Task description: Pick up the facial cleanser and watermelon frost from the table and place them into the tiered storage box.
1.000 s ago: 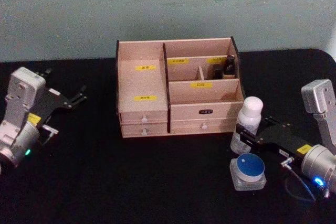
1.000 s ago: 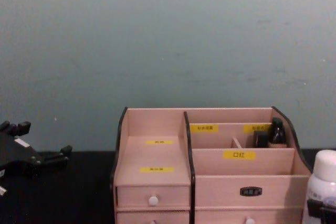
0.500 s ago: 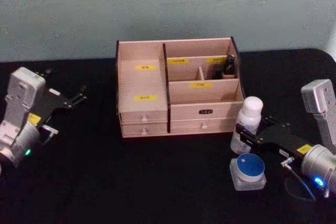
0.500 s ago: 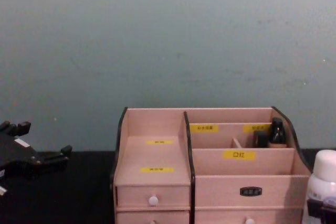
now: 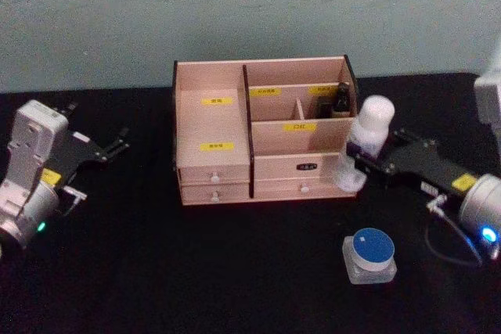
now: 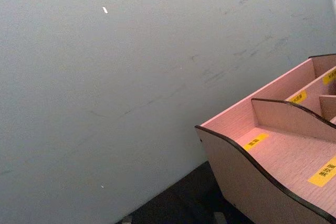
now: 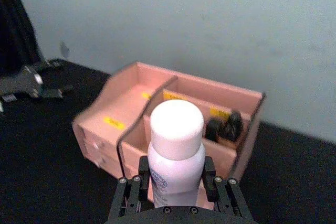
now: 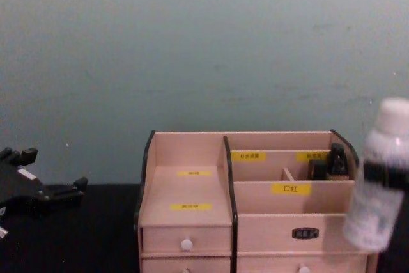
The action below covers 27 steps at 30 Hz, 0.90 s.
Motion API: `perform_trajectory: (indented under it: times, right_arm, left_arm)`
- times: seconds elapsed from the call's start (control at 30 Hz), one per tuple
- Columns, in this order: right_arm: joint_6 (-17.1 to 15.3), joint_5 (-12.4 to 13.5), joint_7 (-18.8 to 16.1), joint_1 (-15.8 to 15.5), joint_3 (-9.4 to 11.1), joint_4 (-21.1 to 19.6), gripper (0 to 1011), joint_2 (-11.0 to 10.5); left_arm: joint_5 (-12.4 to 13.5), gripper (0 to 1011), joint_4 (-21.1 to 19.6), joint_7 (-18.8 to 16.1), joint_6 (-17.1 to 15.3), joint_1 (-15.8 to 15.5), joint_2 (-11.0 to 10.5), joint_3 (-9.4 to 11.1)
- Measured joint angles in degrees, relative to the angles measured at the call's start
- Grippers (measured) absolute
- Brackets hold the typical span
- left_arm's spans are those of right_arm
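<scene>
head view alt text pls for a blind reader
The right pincer grips a tilted white bottle at the right end of the tiered storage box. A blue-lidded jar stands on the black table; the left pincer rests far left.

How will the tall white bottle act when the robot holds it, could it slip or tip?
The white bottle looks smooth and round, so it may twist or slip in the right gripper, whose jaws clamp its sides. Being tall and narrow, it would probably tip easily when set down. It seems stiff plastic, unlikely to crush. The left gripper sits parked.
</scene>
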<state>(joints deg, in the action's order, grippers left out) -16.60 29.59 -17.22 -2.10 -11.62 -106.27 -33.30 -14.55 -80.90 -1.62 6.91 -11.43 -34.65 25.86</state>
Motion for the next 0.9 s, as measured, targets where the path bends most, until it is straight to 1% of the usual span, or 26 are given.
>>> perform_trajectory:
  times: [0.1, 0.17, 0.23, 0.27, 0.33, 0.37, 0.43, 0.47, 0.53, 0.57, 0.67, 0.7, 0.73, 0.77, 0.87, 0.9]
  right_arm:
    - [-0.6, 0.8, -0.8, 1.7, 0.1, -1.1, 604, -0.6]
    - [-0.7, 1.1, -1.4, 3.4, -0.2, -1.2, 604, -0.8]
    - [-0.6, 1.2, -1.7, 4.8, -0.6, -0.9, 604, -0.8]
    - [-0.6, 1.2, -2.1, 6.3, -1.2, -0.2, 604, -0.8]
    - [-0.5, 1.2, -2.4, 7.8, -1.8, 0.5, 604, -0.7]
    - [-0.5, 1.2, -2.8, 9.3, -2.6, 1.6, 604, -0.4]
    - [-0.5, 1.1, -3.1, 10.8, -3.4, 2.8, 604, -0.1]
    - [-0.5, 1.0, -3.5, 12.7, -4.3, 4.4, 604, 0.3]
    - [-0.5, 1.0, -3.9, 14.4, -5.2, 5.9, 604, 0.9]
    - [-0.3, 0.8, -4.1, 15.9, -6.0, 7.3, 604, 1.4]
    - [0.0, 0.4, -4.7, 18.1, -7.2, 9.5, 604, 2.2]
    - [0.3, 0.3, -5.1, 19.6, -7.9, 11.2, 604, 2.9]
    - [0.5, 0.2, -5.3, 20.3, -8.3, 11.9, 604, 3.2]
    - [0.9, -0.1, -5.6, 21.6, -9.1, 13.6, 604, 3.9]
    - [1.4, -0.4, -6.2, 23.5, -10.1, 15.9, 604, 4.7]
    - [1.6, -0.6, -6.5, 24.6, -10.7, 17.4, 604, 5.3]
  left_arm:
    - [0.0, 1001, 0.0, 0.0, 0.0, 0.0, 0.0, 0.0]
    - [0.0, 1001, 0.0, 0.0, 0.0, 0.0, 0.0, 0.0]
    - [0.0, 1001, 0.0, 0.0, 0.0, 0.0, 0.0, 0.0]
    - [0.0, 1001, 0.0, 0.0, 0.0, 0.0, 0.0, 0.0]
    - [0.0, 1001, 0.0, 0.0, 0.0, 0.0, 0.0, 0.0]
    - [0.0, 1001, 0.0, 0.0, 0.0, 0.0, 0.0, 0.0]
    - [0.0, 1001, 0.0, 0.0, 0.0, 0.0, 0.0, 0.0]
    - [0.0, 1001, 0.0, 0.0, 0.0, 0.0, 0.0, 0.0]
    - [0.0, 1001, 0.0, 0.0, 0.0, 0.0, 0.0, 0.0]
    - [0.0, 1001, 0.0, 0.0, 0.0, 0.0, 0.0, 0.0]
    - [0.0, 1001, 0.0, 0.0, 0.0, 0.0, 0.0, 0.0]
    - [0.0, 1001, 0.0, 0.0, 0.0, 0.0, 0.0, 0.0]
    - [0.0, 1001, 0.0, 0.0, 0.0, 0.0, 0.0, 0.0]
    - [0.0, 1001, 0.0, 0.0, 0.0, 0.0, 0.0, 0.0]
    - [0.0, 1001, 0.0, 0.0, 0.0, 0.0, 0.0, 0.0]
    - [0.0, 1001, 0.0, 0.0, 0.0, 0.0, 0.0, 0.0]
